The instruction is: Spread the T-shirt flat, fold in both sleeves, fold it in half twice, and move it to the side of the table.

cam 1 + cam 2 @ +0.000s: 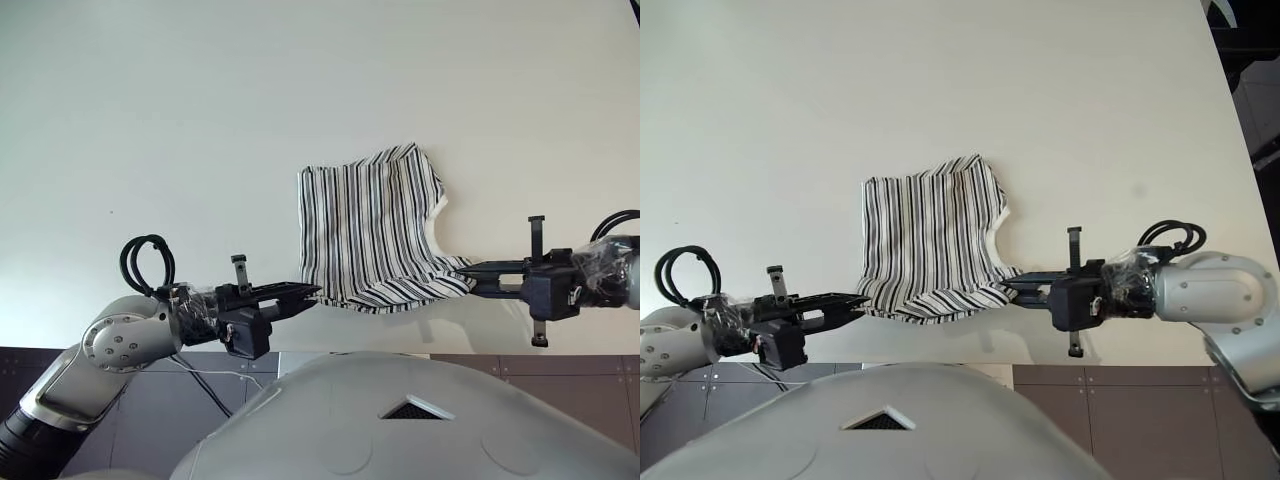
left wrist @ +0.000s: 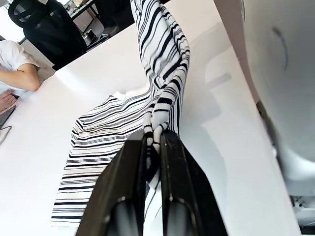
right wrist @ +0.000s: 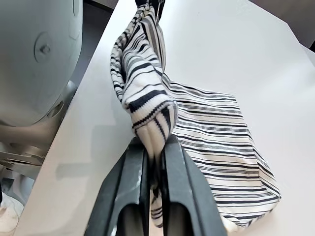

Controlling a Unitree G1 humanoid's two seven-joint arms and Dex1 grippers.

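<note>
A black-and-white striped T-shirt (image 1: 368, 225) lies near the front edge of the white table (image 1: 150, 150), its near edge lifted off the surface. My left gripper (image 1: 312, 293) is shut on the shirt's near left corner, and the cloth (image 2: 165, 93) rises from between its fingers (image 2: 135, 162) in the left wrist view. My right gripper (image 1: 466, 277) is shut on the near right corner, where bunched fabric (image 3: 142, 98) is pinched between its fingers (image 3: 174, 167). The near hem sags between the two grippers.
The table's front edge (image 1: 300, 350) runs just below both grippers. Open tabletop stretches to the left and beyond the shirt. A black office chair (image 2: 47, 32) and a person's arm (image 2: 19, 78) sit past the right side of the table.
</note>
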